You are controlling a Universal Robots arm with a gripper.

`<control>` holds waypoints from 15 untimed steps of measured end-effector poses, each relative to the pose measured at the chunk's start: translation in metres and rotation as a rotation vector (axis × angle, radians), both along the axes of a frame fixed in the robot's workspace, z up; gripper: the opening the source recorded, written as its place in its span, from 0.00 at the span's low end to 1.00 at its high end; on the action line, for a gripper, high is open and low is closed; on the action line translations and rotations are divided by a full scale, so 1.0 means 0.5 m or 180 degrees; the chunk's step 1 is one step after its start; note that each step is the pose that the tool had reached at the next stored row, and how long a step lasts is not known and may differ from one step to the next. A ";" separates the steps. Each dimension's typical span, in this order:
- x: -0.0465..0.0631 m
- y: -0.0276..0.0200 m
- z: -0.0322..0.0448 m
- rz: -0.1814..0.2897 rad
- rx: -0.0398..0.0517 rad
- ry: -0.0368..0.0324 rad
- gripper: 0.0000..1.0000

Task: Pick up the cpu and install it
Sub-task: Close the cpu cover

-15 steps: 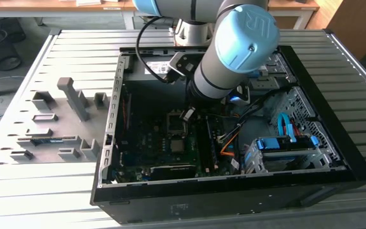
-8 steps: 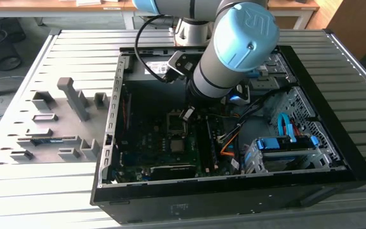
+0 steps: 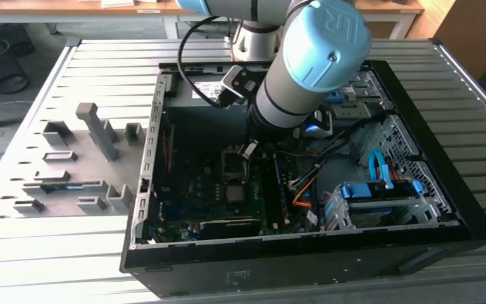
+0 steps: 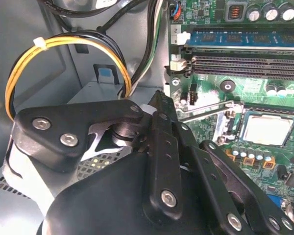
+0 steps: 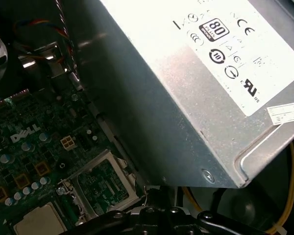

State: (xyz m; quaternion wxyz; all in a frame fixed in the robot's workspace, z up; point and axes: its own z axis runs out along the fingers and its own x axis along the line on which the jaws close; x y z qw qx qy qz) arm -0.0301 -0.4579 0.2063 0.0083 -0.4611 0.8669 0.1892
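Already one cpu (image 4: 267, 129) lies in one socket (image 4: 241, 128), one hand (image 4: 158, 105) nearby, pressed together.

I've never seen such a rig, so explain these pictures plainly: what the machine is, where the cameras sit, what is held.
The blue-capped machine is a robot arm reaching into an open computer case lying on a slatted table. The exterior view comes from a camera off the arm; both wrist views come from cameras riding on it, looking inside the case. There you see the green board, the grey power supply and the cpu, a silver square lying in its socket, not held. A grey tray stands at the exterior view's left.
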 end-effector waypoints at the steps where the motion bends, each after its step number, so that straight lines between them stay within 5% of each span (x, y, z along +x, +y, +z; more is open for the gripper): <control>1: 0.000 -0.0005 0.000 0.0000 0.0000 0.0000 0.10; 15: -0.003 -0.0068 0.014 0.0000 0.0009 -0.0022 0.10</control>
